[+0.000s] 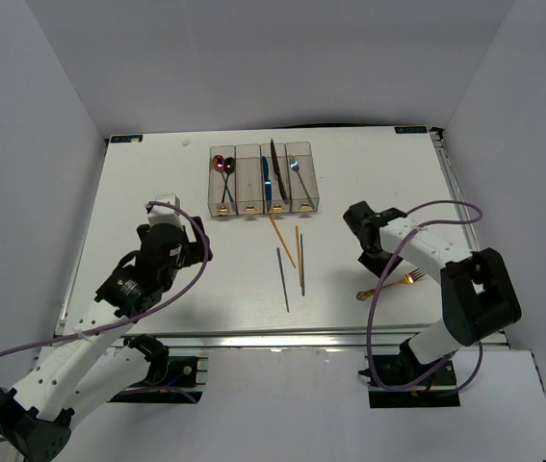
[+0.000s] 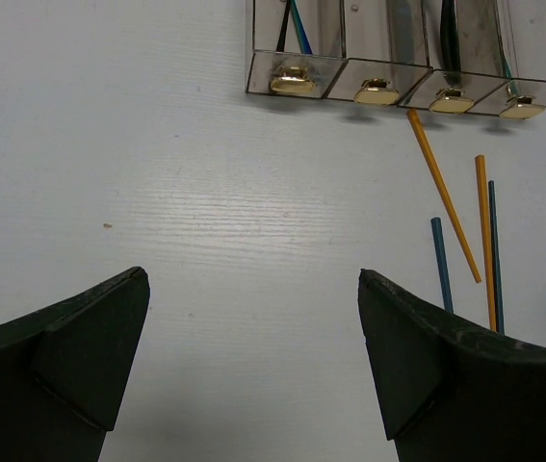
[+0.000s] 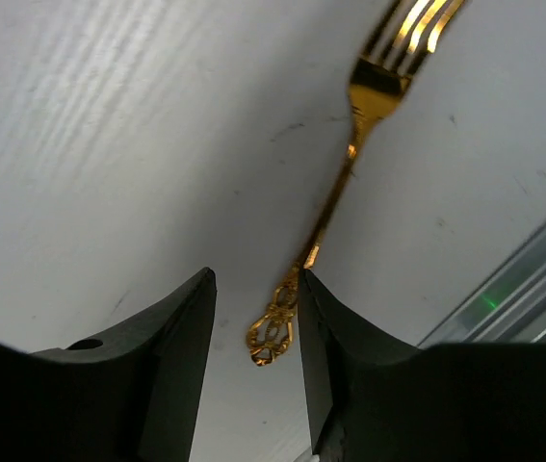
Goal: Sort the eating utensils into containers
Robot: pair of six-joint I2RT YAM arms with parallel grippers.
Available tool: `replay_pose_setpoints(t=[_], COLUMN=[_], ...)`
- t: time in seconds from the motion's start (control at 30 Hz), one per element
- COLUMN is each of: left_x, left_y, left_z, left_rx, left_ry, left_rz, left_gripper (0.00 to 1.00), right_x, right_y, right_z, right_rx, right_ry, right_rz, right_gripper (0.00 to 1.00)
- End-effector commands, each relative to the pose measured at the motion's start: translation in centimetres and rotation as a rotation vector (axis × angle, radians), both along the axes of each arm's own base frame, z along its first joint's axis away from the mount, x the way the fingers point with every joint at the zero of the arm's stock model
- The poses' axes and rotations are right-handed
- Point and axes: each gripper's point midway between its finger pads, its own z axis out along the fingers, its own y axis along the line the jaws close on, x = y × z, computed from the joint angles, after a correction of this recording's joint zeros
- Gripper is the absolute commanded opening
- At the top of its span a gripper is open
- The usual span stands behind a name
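**A:** Top view: containers [image 1: 263,204] sit far centre on the table [image 1: 398,173]. Spoons [image 1: 222,168] are in the left bin, knives [image 1: 265,178] in the third and an iridescent fork [image 1: 299,178] in the right one. The second bin looks empty. Four chopsticks [image 1: 292,260] lie loose on the near side of the bins. Gold fork [image 1: 393,283] is near right, by the right arm.

**B:** Left wrist?

**A:** Left gripper [image 2: 253,327] is spread wide with nothing in it, over bare table. Bins are ahead and the chopsticks are off to its right.

**B:** Right wrist?

**A:** Right gripper [image 3: 253,308] is roughly half spread, straddling the gold fork's handle end. The handle lies below, in line with one finger [image 3: 325,327], with a gap to the other. The fork looks flat on the table, not clamped.

**B:** So the step is fork pickup.

**A:** That's my read. Next it needs to close fully on the handle, lift, and carry far-left to the bin with the other fork. The handle is thin and off-centre, so it could twist or slip as the jaws close.
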Motion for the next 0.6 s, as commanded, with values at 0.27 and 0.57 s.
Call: replay_pose_setpoints(t=[0.27,0.57], left_x=[0.0,0.0], left_y=[-0.3,-0.7], left_z=[0.0,-0.4], left_rx=[-0.008,-0.005], left_ry=[-0.006,0.006], left_rz=[-0.021,-0.036], left_gripper=[0.98,0.98], right_x=[-2.4,-1.2], right_y=[-3.3,-5.5], right_z=[-1.0,-4.4], right_rx=[-0.031,0.090], right_ry=[-0.047,-0.122], right_rz=[-0.282,-0.218], right_gripper=[0.49,0.52])
